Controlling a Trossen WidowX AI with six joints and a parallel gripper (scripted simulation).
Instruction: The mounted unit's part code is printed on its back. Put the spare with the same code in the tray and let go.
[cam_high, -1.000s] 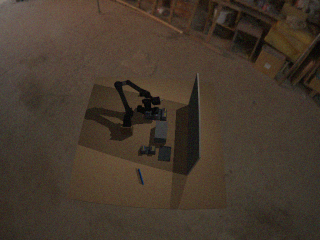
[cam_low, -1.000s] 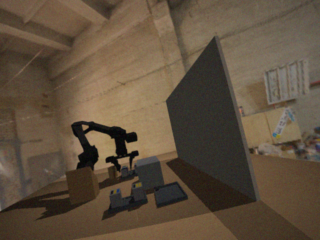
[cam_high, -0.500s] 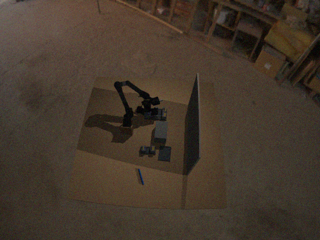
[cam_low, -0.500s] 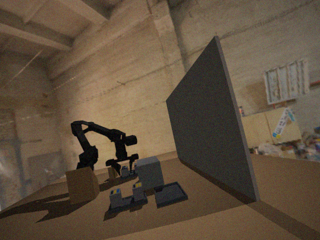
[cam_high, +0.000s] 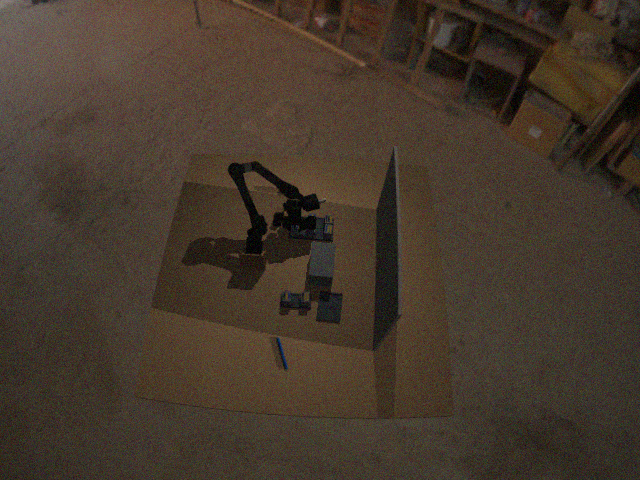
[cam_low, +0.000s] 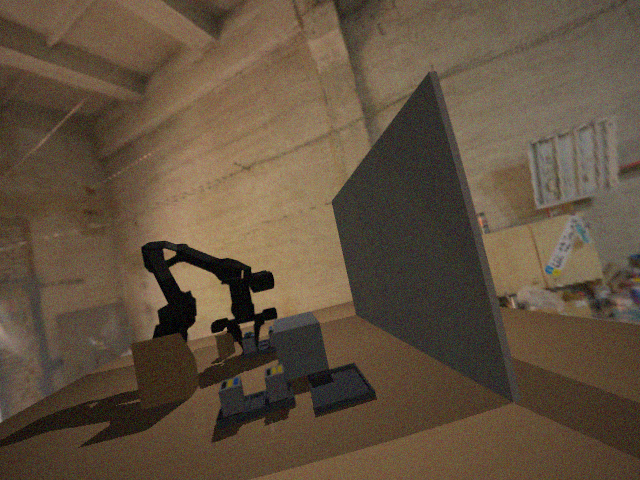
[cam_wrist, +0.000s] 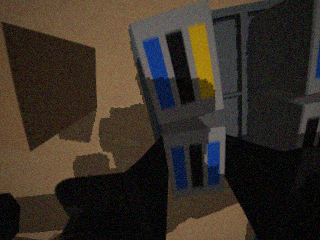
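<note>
My gripper (cam_high: 294, 227) (cam_low: 249, 346) (cam_wrist: 186, 138) points down at the rack of spares, its fingers pressed on both sides of the end spare (cam_wrist: 187, 112). That spare is a grey block with blue, black and yellow bars on top and blue, black and blue bars on its near face. The spare rack (cam_high: 313, 238) (cam_wrist: 230, 45) holds more grey units to the right. A smaller dark base (cam_high: 295, 305) bears two grey units with coloured tops (cam_low: 231, 395) (cam_low: 277, 384). Which is the mounted unit, and its back, I cannot tell. The flat tray (cam_high: 328, 312) (cam_low: 343, 388) bears no spare.
A tall grey box (cam_high: 322, 258) (cam_low: 299, 346) stands between the spare rack and the tray. A large upright grey panel (cam_high: 387, 248) (cam_low: 413, 248) stands on the right. A brown block (cam_low: 160, 372) is near the arm's base. A blue pen (cam_high: 281, 353) lies at the front.
</note>
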